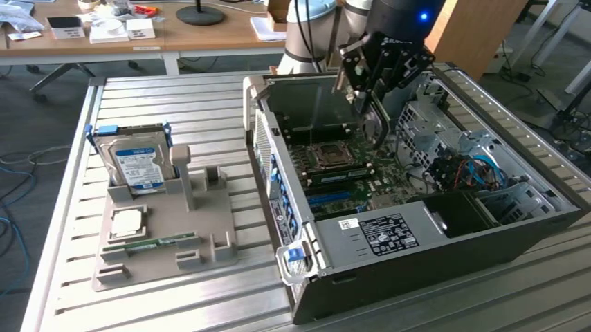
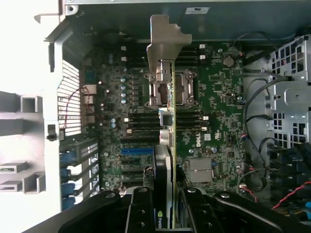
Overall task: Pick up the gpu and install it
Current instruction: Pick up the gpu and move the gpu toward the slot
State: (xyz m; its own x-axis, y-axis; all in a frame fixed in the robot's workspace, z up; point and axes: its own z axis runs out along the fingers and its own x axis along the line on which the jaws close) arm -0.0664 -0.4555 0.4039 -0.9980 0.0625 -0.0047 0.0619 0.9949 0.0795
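A thin, flat black gpu card [image 2: 167, 165] was pinched edge-on between the jaws of the black metal gripper [image 2: 170, 206], inside the open dark computer case [image 1: 416, 270] and over its green motherboard [image 2: 218, 107]. The card's long axis was seen running roughly level above the motherboard, with the silver metal bracket [image 2: 165, 43] at the far end. It was judged not yet seated in a slot.

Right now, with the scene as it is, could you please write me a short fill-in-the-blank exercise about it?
1. The end effector holds the ___ edge-on above the motherboard.
2. The motherboard sits inside the open computer ___.
3. The hard drive stands in the gray holder on the exterior view's ___ side.
Missing words: gpu; case; left.
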